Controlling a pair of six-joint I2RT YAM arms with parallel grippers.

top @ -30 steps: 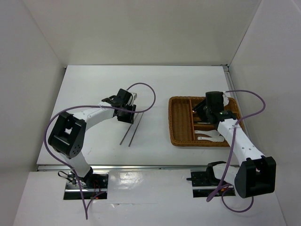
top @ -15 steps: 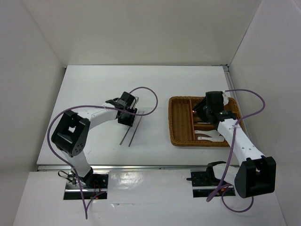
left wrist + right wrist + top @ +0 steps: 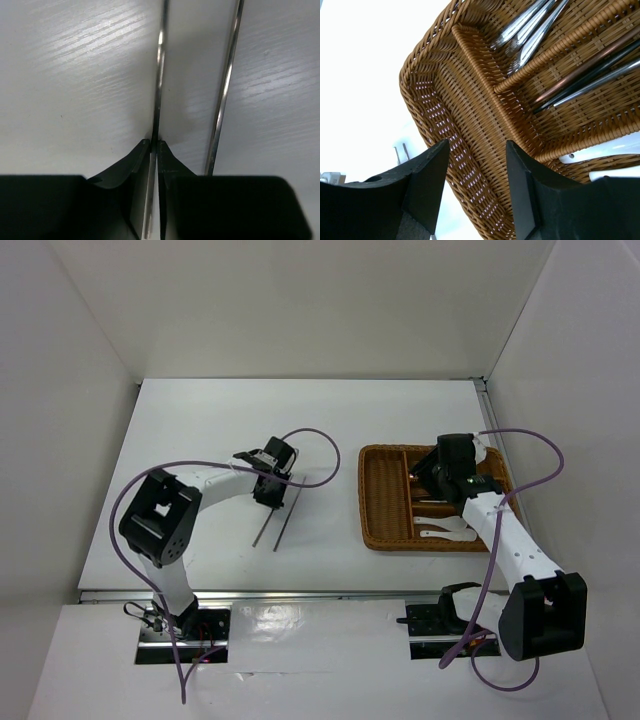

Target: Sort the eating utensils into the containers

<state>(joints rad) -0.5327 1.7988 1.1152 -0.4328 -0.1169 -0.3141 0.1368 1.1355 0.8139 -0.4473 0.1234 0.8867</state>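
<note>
Two thin dark chopsticks lie side by side on the white table. My left gripper is down on them, its jaws shut on the left chopstick near its upper end. The other chopstick lies free just to the right of the fingers. The brown wicker tray sits at the right. It holds silver forks, a reddish-brown stick with dark ones, and two white spoons. My right gripper hovers open over the tray's long slot with nothing between its fingers.
A purple cable loops off the left wrist over the table; another arcs from the right arm past the tray's far side. White walls close in the table on the left, back and right. The tray stands close to the right wall.
My left gripper has moved a little to the right and down onto the chopsticks, and its jaws have closed on the left one. The right arm has stayed over the tray.
</note>
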